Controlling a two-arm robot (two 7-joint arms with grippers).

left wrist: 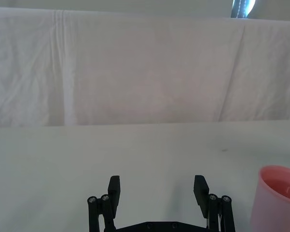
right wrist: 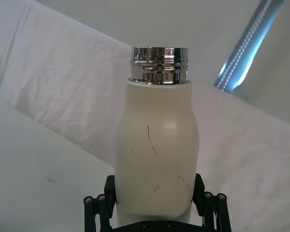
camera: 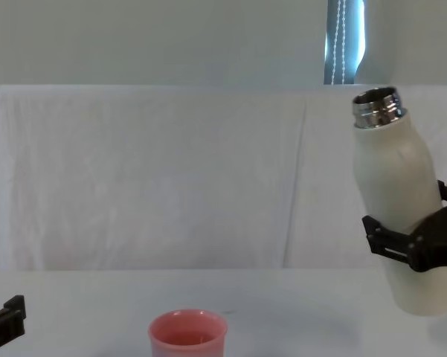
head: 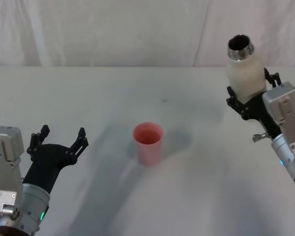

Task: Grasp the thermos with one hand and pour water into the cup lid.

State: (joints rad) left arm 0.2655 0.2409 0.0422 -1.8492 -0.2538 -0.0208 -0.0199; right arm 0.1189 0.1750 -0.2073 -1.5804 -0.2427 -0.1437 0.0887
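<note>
Head view: the right gripper clasps the thermos around its lower body, off the tabletop at about 2 o'clock from the cup lid. Its open steel neck leans slightly toward the middle, a hold that leaves the mouth free to tip. The cup lid stands upright near the centre, well apart from the bottle, so the pour, as I judge it, has yet to begin. The left gripper rests at about 9 o'clock from the cup, fingers spread and empty, out of the pouring path.

Left wrist view: the left gripper shows two fingers parted with nothing between them. The cup lid sits off to one side, near but not touched. Its inside looks pale pink, though whether it holds water I cannot tell.

Right wrist view: the thermos fills the space between the right gripper's fingers, which press both flanks low on the cream body, leaving the threaded neck uncovered.

Chest view: the thermos hangs high at the right, tilted with its neck toward 11 o'clock, held by the right gripper at mid-body. The cup lid stands below, well apart toward the left
</note>
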